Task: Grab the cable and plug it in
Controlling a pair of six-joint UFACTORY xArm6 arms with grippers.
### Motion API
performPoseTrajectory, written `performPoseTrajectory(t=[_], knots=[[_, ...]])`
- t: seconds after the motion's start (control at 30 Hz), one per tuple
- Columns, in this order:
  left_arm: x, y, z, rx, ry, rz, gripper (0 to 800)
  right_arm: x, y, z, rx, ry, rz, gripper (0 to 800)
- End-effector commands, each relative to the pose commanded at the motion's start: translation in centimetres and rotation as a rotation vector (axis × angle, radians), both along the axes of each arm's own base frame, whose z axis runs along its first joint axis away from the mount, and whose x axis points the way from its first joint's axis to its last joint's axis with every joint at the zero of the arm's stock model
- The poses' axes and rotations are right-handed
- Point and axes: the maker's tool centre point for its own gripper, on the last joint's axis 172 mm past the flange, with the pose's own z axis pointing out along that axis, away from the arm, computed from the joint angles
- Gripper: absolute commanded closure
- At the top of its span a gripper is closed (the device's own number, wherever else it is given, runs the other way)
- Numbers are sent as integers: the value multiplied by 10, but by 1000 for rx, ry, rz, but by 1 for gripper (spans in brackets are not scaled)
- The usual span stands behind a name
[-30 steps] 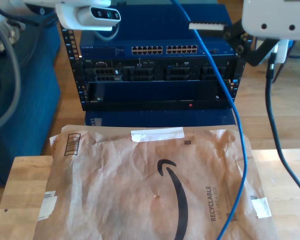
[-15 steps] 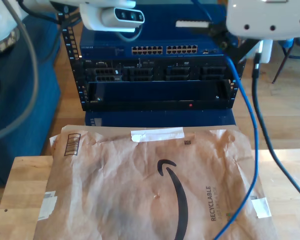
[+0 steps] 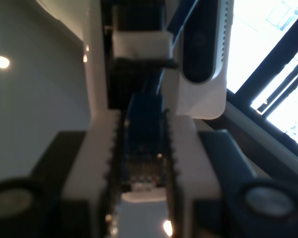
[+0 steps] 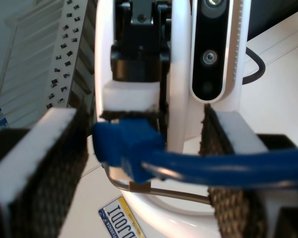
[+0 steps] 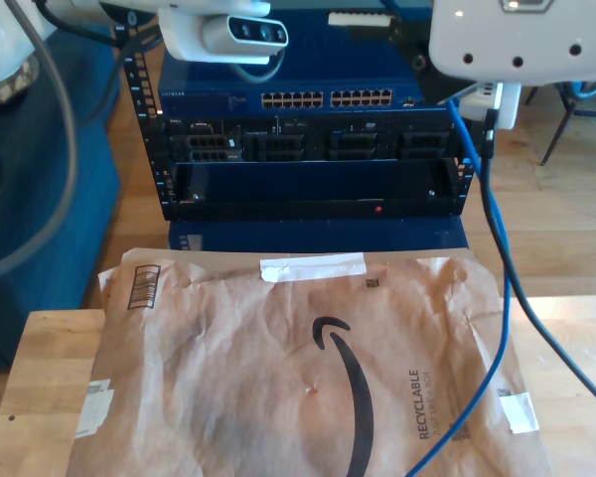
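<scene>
First claw (image 3: 141, 163): clamped on thin bright-blue Ethernet cable (image 3: 144, 124) plug. Second claw (image 4: 139, 163): pads apart around cable. Exterior view: cable trailing over brown paper mailer (image 5: 278, 378).

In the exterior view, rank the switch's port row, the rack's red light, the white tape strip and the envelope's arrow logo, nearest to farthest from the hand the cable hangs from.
From the hand at the exterior view's top:
1. Port row, just below it.
2. Red light, lower down.
3. Tape strip, nearer the camera.
4. Arrow logo, nearest the camera.
</scene>
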Motion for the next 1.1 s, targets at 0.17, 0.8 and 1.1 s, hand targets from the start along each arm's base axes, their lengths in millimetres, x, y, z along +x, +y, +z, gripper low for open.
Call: performPoseTrajectory(t=[0.17, 0.8, 1.1], knots=[[1, 1, -1, 0, 4, 3, 793, -1, -1, 2, 1, -4, -1, 459], [2, 9, -1, -3, 7, 6, 792, -2, -1, 3, 6, -1, -3, 507], [2, 9, 0, -9, 7, 7, 782, -2, -1, 3, 9, 0, -4, 654]])
